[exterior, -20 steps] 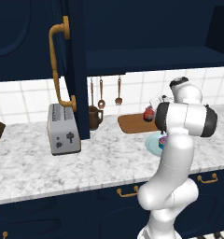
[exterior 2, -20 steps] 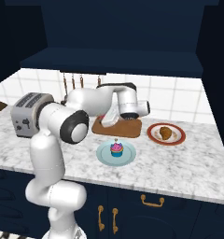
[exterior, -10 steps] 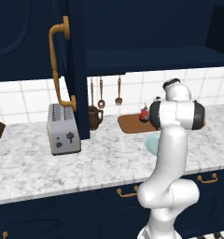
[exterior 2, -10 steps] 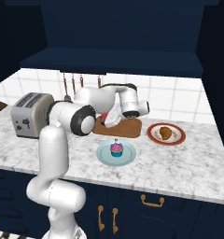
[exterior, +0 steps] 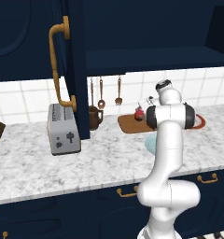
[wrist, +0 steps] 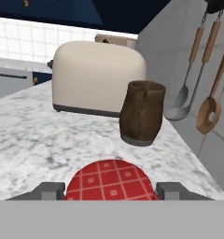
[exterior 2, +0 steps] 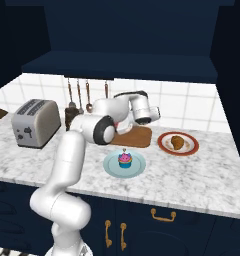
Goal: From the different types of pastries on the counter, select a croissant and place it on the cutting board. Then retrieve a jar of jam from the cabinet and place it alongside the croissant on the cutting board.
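Left base view: the arm reaches over the table [exterior: 62, 163] toward the back wall, and the red jar [exterior: 139, 113] sits at its hand, over the near-left part of the wooden cutting board [exterior: 132, 124]. The cabinet [exterior: 72, 65] door stands open with its long brass handle facing out, a toaster [exterior: 63, 129] and a brown mug [exterior: 95, 116] below it. The step in hand looks like the second one: bringing the jam to the board.

Right base view: the croissant [exterior 2: 177, 142] lies on the red-rimmed plate [exterior 2: 164, 145], to the right of the cutting board [exterior 2: 139, 137], not on it. The cupcake [exterior 2: 124, 160] stands in the middle of the pale blue plate [exterior 2: 112, 167], nearer the table's front edge. The board itself holds no pastry that can be seen, so the first step appears undone, and the croissant would need moving later.

Hand view: the jar's checked red lid [wrist: 110, 181] fills the space between the two fingers [wrist: 48, 190], which sit close against its sides, holding it. Beyond it stand the mug [wrist: 142, 112] and the toaster [wrist: 97, 79], with ladles [wrist: 188, 88] hanging on the wall. The next move likely calls for lowering the jar squarely onto the board, leaving room beside it, then opening the fingers.
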You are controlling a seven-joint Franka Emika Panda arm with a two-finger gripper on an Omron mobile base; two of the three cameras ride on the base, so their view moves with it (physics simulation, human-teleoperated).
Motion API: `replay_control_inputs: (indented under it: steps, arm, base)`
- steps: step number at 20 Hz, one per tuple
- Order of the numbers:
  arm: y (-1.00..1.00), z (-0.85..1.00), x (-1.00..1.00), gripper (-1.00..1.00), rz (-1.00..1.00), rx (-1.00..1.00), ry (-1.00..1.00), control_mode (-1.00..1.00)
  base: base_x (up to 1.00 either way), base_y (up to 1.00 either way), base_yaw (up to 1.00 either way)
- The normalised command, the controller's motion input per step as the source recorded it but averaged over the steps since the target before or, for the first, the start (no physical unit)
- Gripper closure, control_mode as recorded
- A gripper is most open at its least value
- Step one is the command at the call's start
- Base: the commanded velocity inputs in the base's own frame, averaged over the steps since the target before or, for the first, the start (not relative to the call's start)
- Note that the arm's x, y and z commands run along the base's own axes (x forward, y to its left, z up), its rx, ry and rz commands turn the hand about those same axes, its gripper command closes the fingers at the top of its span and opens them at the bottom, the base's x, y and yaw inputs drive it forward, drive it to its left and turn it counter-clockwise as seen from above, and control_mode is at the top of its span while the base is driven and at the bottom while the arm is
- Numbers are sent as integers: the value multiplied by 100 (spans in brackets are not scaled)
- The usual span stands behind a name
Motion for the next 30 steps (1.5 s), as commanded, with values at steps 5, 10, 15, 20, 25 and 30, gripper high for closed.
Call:
replay_control_inputs:
  steps: [5,10,15,20,25,30]
  arm:
    - [0,-43,33,100,8,0,0,-100]
    - [24,-13,21,100,0,0,0,-100]
    - [22,-10,37,100,-5,0,0,-100]
    - [0,-40,38,100,0,0,0,-100]
    - [0,-35,24,100,0,0,0,-100]
    - [0,-17,-13,100,0,1,8,-100]
  base:
    - [0,0,0]
    - [0,0,0]
    - [0,0,0]
    - [0,0,0]
    - [0,0,0]
    - [0,0,0]
